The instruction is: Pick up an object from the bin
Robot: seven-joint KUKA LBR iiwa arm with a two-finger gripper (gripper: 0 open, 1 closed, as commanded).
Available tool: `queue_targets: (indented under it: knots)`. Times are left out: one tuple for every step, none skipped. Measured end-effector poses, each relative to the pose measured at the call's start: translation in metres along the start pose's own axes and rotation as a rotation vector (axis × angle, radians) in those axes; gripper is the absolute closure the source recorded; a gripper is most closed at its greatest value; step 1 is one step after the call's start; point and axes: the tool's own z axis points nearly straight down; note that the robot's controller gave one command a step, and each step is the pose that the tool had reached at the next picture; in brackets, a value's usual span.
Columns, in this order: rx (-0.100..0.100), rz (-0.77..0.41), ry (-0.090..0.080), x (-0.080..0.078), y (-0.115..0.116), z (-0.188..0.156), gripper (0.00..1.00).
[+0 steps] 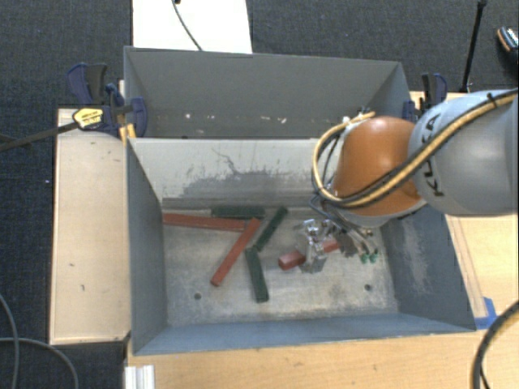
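Observation:
My gripper (313,251) is low over the bin floor, right of centre, under the orange wrist cover. One end of a short red block (289,260) lies on the floor just left of the gripper, touching or nearly touching it. The block's other end shows partly from behind the gripper body on the right. Small green fittings on the gripper show a little further right. To the left, a dark green stick (257,275) lies on the floor, and a second green stick (270,227) slants toward the back wall.
Left of centre is a loose crossed pile: a red stick (234,255) on a slant, a long red stick (207,221) lying flat, and a dark green stick (238,212) at the back wall. The arm and its cables cover the bin's right side.

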Motion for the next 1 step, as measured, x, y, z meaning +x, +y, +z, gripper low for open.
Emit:
queue_targets:
  knots:
    - [0.001,-0.001,-0.004,-0.0028,-0.0210,-0.1304,1.00]
